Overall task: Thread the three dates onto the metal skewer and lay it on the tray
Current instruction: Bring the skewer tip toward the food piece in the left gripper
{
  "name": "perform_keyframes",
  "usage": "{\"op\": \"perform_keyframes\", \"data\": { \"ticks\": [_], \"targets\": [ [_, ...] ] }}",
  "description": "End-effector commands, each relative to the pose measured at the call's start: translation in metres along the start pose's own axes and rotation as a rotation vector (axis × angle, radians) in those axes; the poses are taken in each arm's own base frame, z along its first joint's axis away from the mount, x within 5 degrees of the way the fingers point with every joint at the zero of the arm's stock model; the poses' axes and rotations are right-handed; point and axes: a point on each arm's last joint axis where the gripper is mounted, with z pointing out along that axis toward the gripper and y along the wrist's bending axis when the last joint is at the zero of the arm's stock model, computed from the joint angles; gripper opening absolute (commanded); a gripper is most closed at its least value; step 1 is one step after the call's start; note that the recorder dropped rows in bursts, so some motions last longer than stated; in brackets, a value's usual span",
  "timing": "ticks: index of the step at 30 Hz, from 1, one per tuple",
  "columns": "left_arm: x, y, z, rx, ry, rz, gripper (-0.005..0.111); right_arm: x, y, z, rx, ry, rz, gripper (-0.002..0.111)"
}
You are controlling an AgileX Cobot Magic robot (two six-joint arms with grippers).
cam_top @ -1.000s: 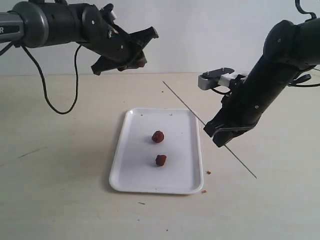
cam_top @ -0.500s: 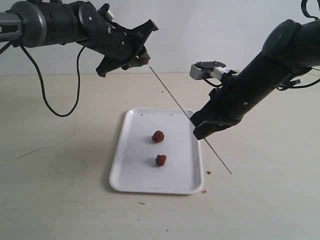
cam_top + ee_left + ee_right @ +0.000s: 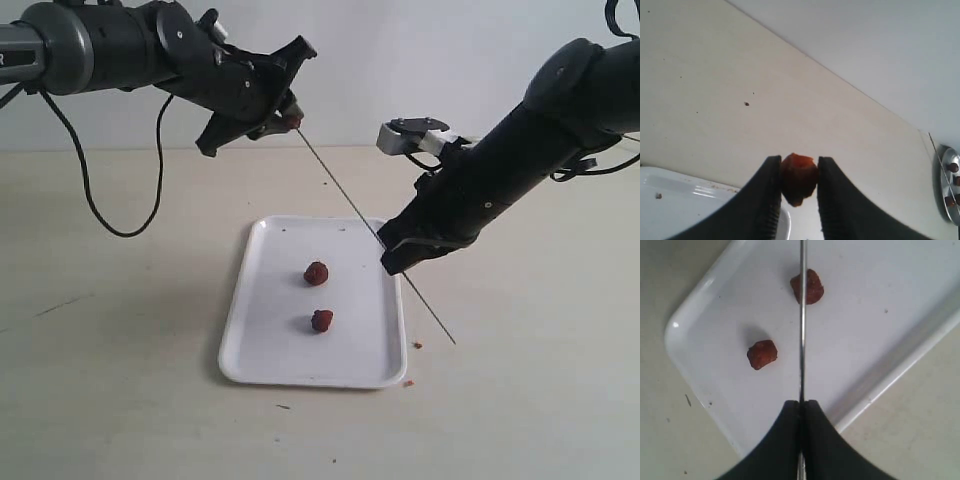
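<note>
My left gripper [image 3: 287, 115] [image 3: 799, 170] is raised at the back left, shut on one dark red-brown date [image 3: 293, 120] [image 3: 798, 178]. My right gripper [image 3: 392, 255] [image 3: 801, 404] hovers over the tray's right rim, shut on the thin metal skewer [image 3: 350, 198] [image 3: 802, 325]. The skewer slants up and left, its far tip right at the held date; whether it has pierced the date I cannot tell. Two more dates [image 3: 316, 273] [image 3: 322, 320] lie in the middle of the white tray [image 3: 270, 360], also seen as dates [image 3: 807, 286] [image 3: 762, 354] on the tray [image 3: 900, 360].
Small brown crumbs [image 3: 417, 345] lie on the table by the tray's right front corner. A black cable [image 3: 95, 200] hangs from the left arm in a loop. A round metal dish [image 3: 949, 182] with dark pieces shows at the left wrist view's edge.
My right gripper has swung left over the tray's right rim, tilting the skewer so its tip rose to the date in my left gripper. The left gripper barely shifted.
</note>
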Motion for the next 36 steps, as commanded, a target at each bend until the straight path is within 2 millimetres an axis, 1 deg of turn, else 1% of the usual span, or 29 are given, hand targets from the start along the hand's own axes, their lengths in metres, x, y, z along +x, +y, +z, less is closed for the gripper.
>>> {"op": "perform_keyframes", "data": {
  "ticks": [1, 13, 22, 27, 36],
  "targets": [
    [-0.003, -0.006, -0.007, 0.025, -0.008, -0.019, 0.027, 0.001, -0.001, 0.000, 0.002, -0.009, 0.000, 0.000],
    [-0.002, -0.007, -0.007, 0.037, 0.007, -0.058, 0.027, 0.000, -0.003, 0.000, 0.026, -0.014, -0.011, 0.000],
    [-0.002, -0.007, -0.007, 0.035, 0.010, -0.033, 0.027, 0.001, -0.005, 0.001, 0.038, -0.010, -0.003, 0.000],
    [-0.002, -0.007, -0.007, 0.035, 0.010, -0.033, 0.027, 0.003, -0.013, 0.007, 0.088, 0.003, 0.031, 0.000],
    [-0.002, -0.007, -0.007, 0.036, 0.008, -0.014, 0.027, 0.001, -0.012, 0.007, 0.075, -0.007, 0.046, 0.000]
  ]
}}
